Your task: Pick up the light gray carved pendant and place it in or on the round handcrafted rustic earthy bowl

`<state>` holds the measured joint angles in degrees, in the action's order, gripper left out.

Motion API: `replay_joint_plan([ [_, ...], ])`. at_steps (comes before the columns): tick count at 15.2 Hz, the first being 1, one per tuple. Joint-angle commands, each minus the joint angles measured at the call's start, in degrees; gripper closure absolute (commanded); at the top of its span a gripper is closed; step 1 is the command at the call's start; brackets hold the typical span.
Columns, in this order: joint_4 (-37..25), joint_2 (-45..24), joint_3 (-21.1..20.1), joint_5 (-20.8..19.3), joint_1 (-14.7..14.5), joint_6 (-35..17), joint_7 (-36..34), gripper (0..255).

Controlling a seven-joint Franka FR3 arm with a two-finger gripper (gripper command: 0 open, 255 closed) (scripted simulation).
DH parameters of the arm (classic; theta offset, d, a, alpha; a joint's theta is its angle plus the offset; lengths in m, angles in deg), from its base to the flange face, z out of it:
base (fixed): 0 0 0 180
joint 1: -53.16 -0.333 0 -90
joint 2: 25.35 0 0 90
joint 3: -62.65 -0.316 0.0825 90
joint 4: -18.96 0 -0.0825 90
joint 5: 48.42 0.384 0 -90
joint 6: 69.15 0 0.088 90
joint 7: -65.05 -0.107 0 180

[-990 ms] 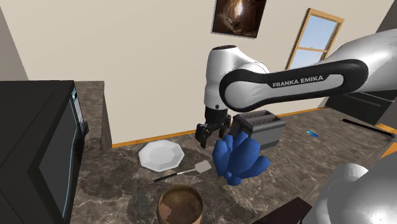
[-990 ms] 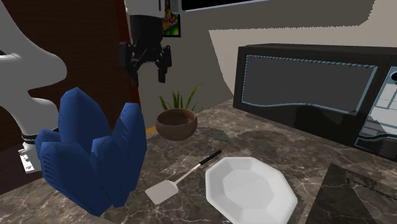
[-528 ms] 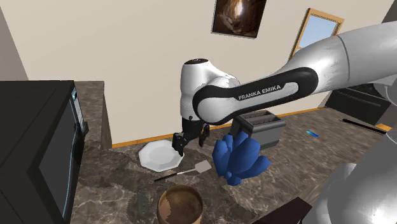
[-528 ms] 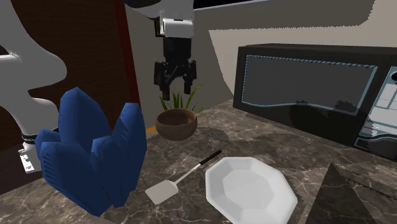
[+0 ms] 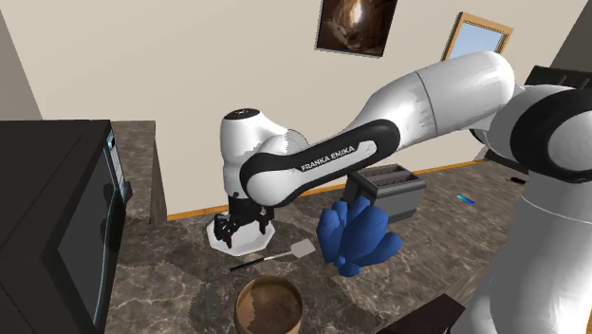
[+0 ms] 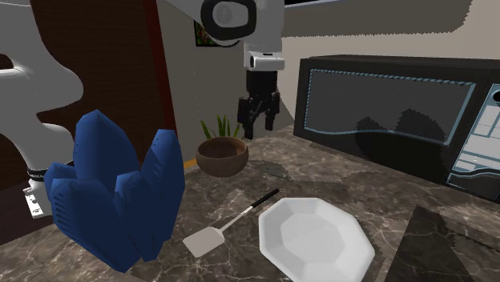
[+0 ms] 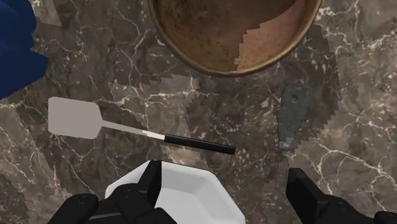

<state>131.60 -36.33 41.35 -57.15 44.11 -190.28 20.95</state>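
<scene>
Closest to the shoulder camera, the round brown bowl (image 5: 268, 306) sat at the front of the dark marbled counter (image 5: 180, 256), rough-looking and mottled inside, with nothing in it. The pendant (image 7: 292, 116) lay flat on the counter just beside the bowl, not touching it, on the shoulder view's left of it and on the far side from the blue thing. It was a flat, longish speckled grey sliver, wider at one end and narrowing to the other, with a small pale spot near the narrow tip, and honestly it nearly blended into the stone. Just past the bowl was a spatula (image 5: 302, 249) with a pale blade and a black handle, and beyond that a white many-sided plate (image 5: 249, 239). The gripper (image 7: 226, 191) hung above the counter beside the plate with its two black fingers (image 7: 150, 183) spread well apart and nothing between them; the pendant was off to one side of it, untouched. On the shoulder view's right of the spatula stood a chunky blue faceted lump (image 5: 356, 237), with a grey toaster (image 5: 391, 190) right behind it. A big black microwave (image 5: 52, 218) took up that view's left side. The only writing I could read was "FRANKA EMIKA" (image 5: 330, 157) in white on the dark band of the arm (image 5: 427, 95). Farthest back, the beige wall carried a dark framed picture (image 5: 356, 24) and a wood-framed window (image 5: 479, 36).
</scene>
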Motion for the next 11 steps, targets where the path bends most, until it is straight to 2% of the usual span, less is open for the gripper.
replay_joint_plan([
  [1,-3.60,-4.30,-0.07,-1.78,-1.31,-0.46,-2.69,0],
  [8,-20.72,-20.32,1.51,-6.88,-7.11,0.91,-9.13,0],
  [11,-20.53,-21.26,1.79,-7.23,-7.29,-0.20,-9.38,0],
])
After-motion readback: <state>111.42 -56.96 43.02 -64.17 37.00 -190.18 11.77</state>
